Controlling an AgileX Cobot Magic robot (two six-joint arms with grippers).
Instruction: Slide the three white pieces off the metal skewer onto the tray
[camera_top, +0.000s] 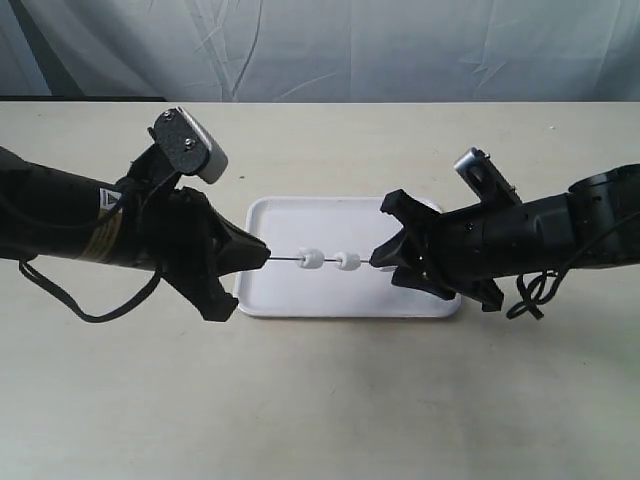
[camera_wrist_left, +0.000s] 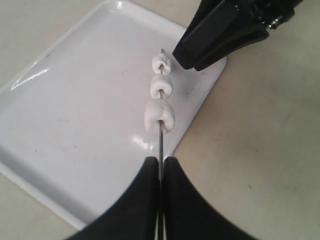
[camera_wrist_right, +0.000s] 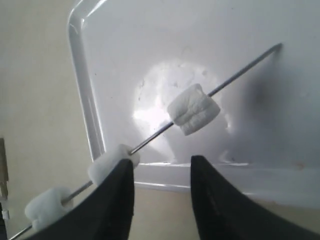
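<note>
- Saw only two of the three white pieces (camera_top: 311, 260) in the exterior view, the third hidden by the right gripper (camera_top: 385, 258).
- Saw all three in the left wrist view, in a row on the metal skewer (camera_wrist_left: 160, 145) above the tray (camera_wrist_left: 75, 110).
- Found the left gripper (camera_wrist_left: 160, 162) pinched tight on one skewer end, at the tray's edge.
- Found the right gripper's jaws apart, gripping nothing, with one piece right at a fingertip (camera_wrist_right: 122, 175).
- Found flat tray floor under the skewer and table (camera_top: 320, 400) all round the tray.
</note>
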